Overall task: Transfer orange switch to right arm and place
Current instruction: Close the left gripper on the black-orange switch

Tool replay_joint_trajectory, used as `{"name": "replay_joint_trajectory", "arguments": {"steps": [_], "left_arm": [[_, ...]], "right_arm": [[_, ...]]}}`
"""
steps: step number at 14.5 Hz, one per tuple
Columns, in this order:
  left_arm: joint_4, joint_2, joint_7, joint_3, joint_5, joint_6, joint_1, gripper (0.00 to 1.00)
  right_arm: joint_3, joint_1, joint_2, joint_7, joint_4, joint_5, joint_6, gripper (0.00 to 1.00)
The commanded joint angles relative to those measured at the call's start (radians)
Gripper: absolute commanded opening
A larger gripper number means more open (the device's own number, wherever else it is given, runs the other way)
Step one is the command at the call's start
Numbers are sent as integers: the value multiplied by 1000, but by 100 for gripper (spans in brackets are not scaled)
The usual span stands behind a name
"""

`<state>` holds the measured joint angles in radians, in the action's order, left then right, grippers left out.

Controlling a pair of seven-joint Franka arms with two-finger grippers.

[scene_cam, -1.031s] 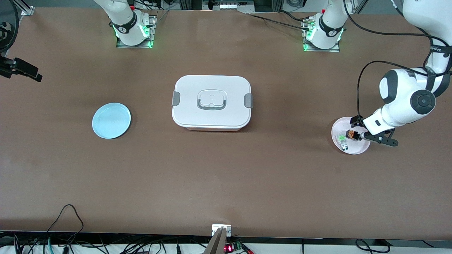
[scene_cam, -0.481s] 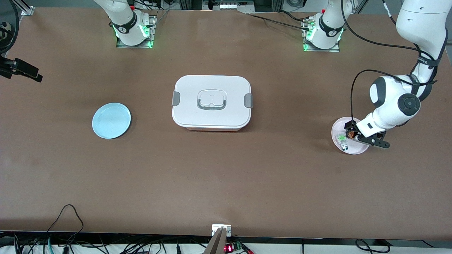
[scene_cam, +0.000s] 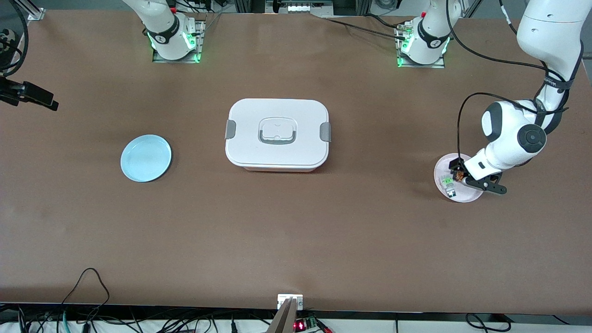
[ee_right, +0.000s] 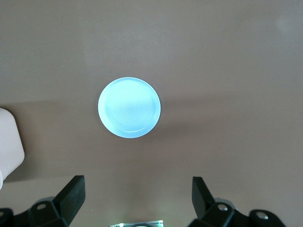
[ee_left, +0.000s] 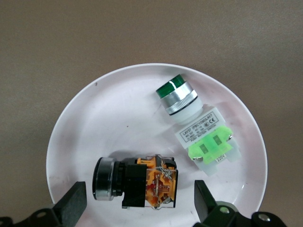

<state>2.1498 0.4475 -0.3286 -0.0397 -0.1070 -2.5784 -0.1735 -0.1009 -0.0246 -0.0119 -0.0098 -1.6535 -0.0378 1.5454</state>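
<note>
The orange switch (scene_cam: 459, 176) (ee_left: 142, 182), a black stub with an orange end, lies on its side on a small white plate (scene_cam: 466, 196) (ee_left: 118, 109) at the left arm's end of the table. My left gripper (scene_cam: 464, 177) (ee_left: 139, 202) is low over that plate and open, with one finger on each side of the switch and a gap at both. My right gripper (scene_cam: 34, 95) (ee_right: 137, 196) waits up in the air at the right arm's end of the table, open and empty.
A clear-and-green switch (scene_cam: 447, 182) (ee_left: 196, 123) shares the white plate, beside the orange one. A light blue plate (scene_cam: 145, 158) (ee_right: 129, 107) lies toward the right arm's end. A closed white lunch box (scene_cam: 277, 134) (ee_right: 8, 142) stands mid-table.
The left arm has drawn in and lowered, bringing its open gripper around the orange switch. The right gripper has shifted only slightly.
</note>
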Motion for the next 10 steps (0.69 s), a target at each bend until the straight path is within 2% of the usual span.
{"name": "replay_joint_trajectory", "arguments": {"steps": [1,9,10], "left_arm": [[1,14,-20,-8,20,-23,-9,100],[-8,36,-20,-8,18,-25,-7,97],[-10,42,-20,-8,18,-25,-7,86]], "right_arm": [[1,-5,3,8,17,6,-11,100],[6,2,29,8,17,7,-4,100],[6,2,30,8,17,7,-1,100]]}}
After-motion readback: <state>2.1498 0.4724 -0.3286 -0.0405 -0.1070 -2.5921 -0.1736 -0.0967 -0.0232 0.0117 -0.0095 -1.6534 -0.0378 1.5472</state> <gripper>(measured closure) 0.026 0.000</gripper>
